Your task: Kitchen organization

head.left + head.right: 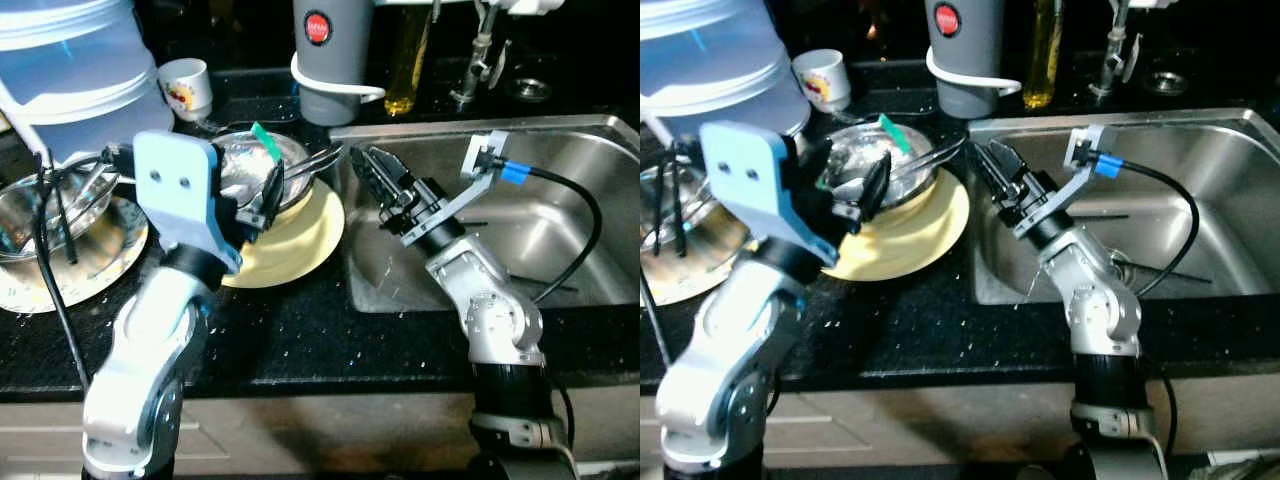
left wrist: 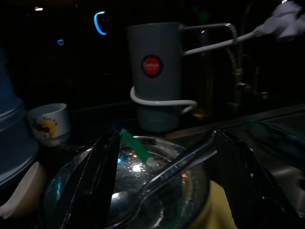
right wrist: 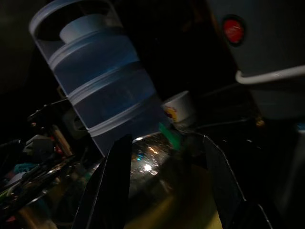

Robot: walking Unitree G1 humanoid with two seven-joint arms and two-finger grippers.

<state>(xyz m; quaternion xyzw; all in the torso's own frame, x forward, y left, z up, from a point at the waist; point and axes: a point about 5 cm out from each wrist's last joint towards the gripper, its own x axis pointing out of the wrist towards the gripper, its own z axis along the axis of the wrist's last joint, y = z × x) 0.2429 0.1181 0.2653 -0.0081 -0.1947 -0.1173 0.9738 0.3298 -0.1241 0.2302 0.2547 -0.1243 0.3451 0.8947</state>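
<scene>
Risk: my left end effector (image 1: 268, 196), fingers apart, hovers over shallow steel bowl (image 1: 262, 168) stacked on round yellow plate (image 1: 305, 232), surface's 12 o'clock. Careless close could flip long metal utensils (image 1: 318, 158) or slide bowl. My right end effector (image 1: 372, 172), fingers apart, at steel sink's (image 1: 560, 200) 9 o'clock rim.

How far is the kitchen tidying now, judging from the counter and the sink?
Little looks done: the steel bowl with utensils sits on the yellow plate, and the sink holds almost nothing. In hand: the left gripper is open around the bowl, and the right gripper hangs open over the sink's edge. Left: the bowl, plate and cup.
</scene>
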